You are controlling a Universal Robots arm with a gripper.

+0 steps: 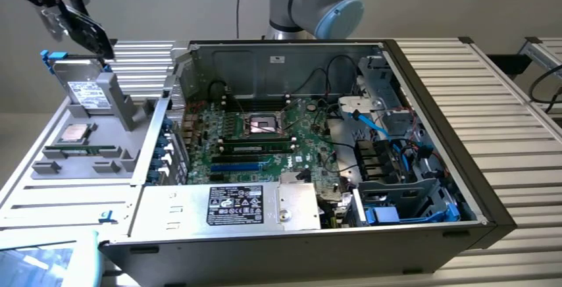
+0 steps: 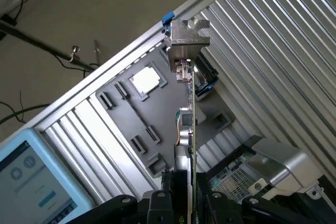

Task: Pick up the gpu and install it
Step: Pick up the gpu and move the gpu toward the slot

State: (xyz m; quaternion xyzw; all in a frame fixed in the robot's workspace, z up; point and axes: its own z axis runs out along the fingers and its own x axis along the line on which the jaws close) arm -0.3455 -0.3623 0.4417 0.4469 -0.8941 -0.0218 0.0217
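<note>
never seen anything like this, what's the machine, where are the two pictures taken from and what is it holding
It is one robot arm with a pincer at its end. The exterior view comes from a camera standing off the arm; the wrist view comes from a camera on the arm's wrist, looking along what it carries. The pincer grips the gpu, a thin card seen edge-on with a silver end bracket, lifted above a grey parts tray. The tray holds a hard drive and a small chip. Beside it lies an open computer case with its green motherboard exposed.
</note>
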